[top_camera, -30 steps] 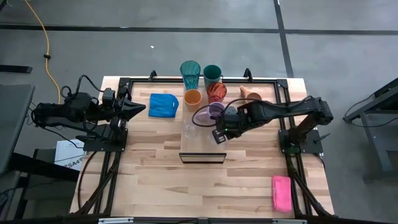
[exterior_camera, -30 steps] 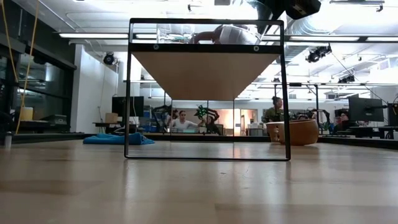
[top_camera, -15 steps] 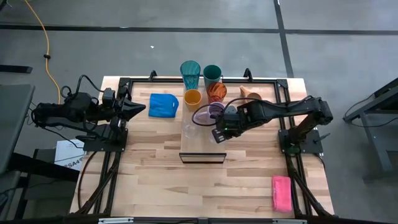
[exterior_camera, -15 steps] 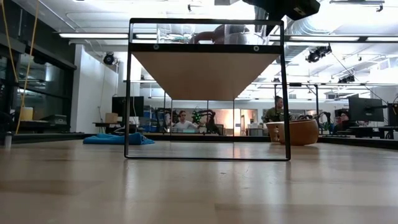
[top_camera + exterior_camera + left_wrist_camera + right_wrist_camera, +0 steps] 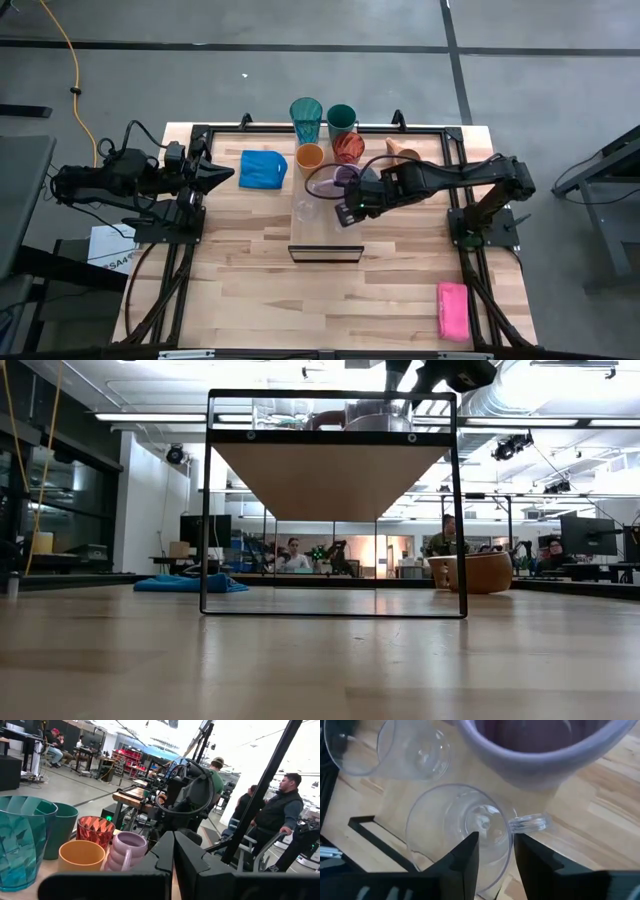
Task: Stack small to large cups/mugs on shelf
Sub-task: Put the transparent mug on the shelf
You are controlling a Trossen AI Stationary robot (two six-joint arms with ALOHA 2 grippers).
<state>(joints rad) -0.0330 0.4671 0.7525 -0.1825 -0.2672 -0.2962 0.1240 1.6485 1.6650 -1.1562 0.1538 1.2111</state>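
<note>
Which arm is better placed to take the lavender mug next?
The right arm, probably. Its gripper is over the shelf, above a clear glass and right beside the lavender mug. The left gripper waits shut at the table's left edge.

One teal tumbler [image 5: 306, 119], one green cup [image 5: 341, 117], one red cup [image 5: 348, 147] and one orange cup [image 5: 310, 158] stand near the table's far edge. There are two handled mugs: a lavender mug [image 5: 347, 177] and a tan mug [image 5: 402, 151] lying toward the far right corner. Two clear glasses show, one [image 5: 462, 832] with a handle, the other [image 5: 412, 750] beside it. One shelf [image 5: 325, 240], one blue cloth [image 5: 262, 168], one pink sponge [image 5: 452, 309] near the right front corner, two arms
</note>
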